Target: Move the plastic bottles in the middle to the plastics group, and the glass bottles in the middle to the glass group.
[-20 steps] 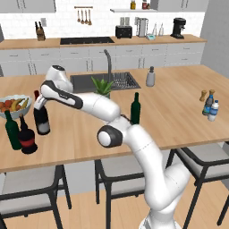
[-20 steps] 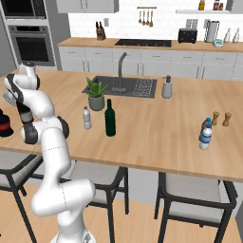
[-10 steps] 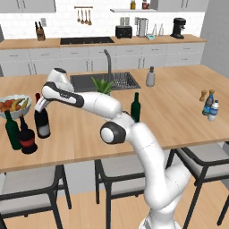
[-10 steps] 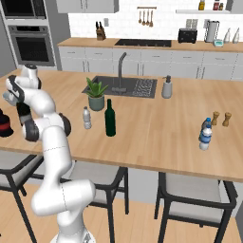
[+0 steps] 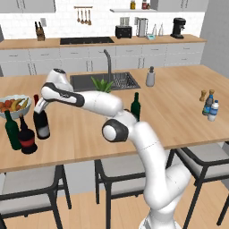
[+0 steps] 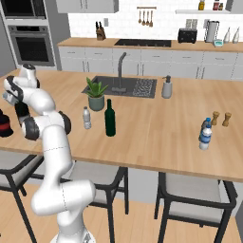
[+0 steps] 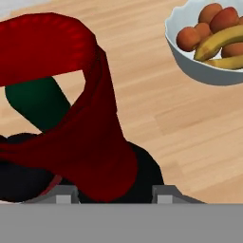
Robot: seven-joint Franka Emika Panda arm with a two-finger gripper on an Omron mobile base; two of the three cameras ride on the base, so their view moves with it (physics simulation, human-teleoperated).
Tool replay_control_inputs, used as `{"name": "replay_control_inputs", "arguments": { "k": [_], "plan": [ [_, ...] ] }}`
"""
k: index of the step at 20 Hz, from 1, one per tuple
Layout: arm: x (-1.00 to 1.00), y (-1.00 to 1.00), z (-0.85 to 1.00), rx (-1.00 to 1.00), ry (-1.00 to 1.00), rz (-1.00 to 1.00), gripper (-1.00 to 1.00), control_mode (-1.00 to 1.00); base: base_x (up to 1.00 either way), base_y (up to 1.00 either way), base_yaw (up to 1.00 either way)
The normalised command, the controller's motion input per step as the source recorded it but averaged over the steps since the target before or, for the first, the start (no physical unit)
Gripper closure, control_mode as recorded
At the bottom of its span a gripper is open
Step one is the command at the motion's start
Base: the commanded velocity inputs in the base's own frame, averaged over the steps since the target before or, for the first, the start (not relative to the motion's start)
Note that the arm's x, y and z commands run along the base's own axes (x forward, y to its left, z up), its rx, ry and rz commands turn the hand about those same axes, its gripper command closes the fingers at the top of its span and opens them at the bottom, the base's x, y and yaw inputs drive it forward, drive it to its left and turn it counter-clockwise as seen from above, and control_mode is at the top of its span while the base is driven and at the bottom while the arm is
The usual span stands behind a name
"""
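My gripper (image 5: 38,106) is shut on the red-foiled neck of the tall dark wine bottle (image 5: 42,125), which stands upright at the counter's left end. In the hand view the red foil (image 7: 90,118) sits between my fingertips (image 7: 66,193). Right beside it are the glass group's slim green bottle (image 5: 12,130) and squat red-labelled bottle (image 5: 27,139). A shorter dark green bottle (image 6: 110,118) and the small clear plastic bottle (image 6: 87,117) stand mid-counter. The plastics group (image 5: 210,105) is far right.
A white fruit bowl (image 5: 18,99) stands just behind the glass group, also in the hand view (image 7: 190,59). A potted plant (image 6: 96,93), the sink (image 6: 124,86) and a soap dispenser (image 6: 166,88) lie behind the middle bottles. Pepper mills (image 6: 221,118) stand near the plastics.
The wine bottle has moved a little toward the counter's front, still beside the squat bottle. The hand has shifted only slightly on its neck.
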Motion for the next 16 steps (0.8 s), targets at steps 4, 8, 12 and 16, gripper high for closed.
{"name": "replay_control_inputs", "arguments": {
  "k": [4, 8, 12, 16],
  "plan": [
    [-0.31, 0.00, 0.00, 0.00, -0.01, 0.01, 1.00, -1.00, 0.00, 0.00, 0.00],
    [-0.15, 0.00, 0.00, 0.02, -0.04, 0.00, 1.00, -1.00, 0.00, 0.00, 0.00],
    [0.00, 0.00, -0.03, 0.03, -0.03, 0.00, 1.00, -1.00, 0.00, 0.00, 0.00],
    [0.00, 0.00, 0.00, 0.00, 0.00, 0.00, -1.00, -1.00, 0.00, 0.00, 0.00]
  ]
}}
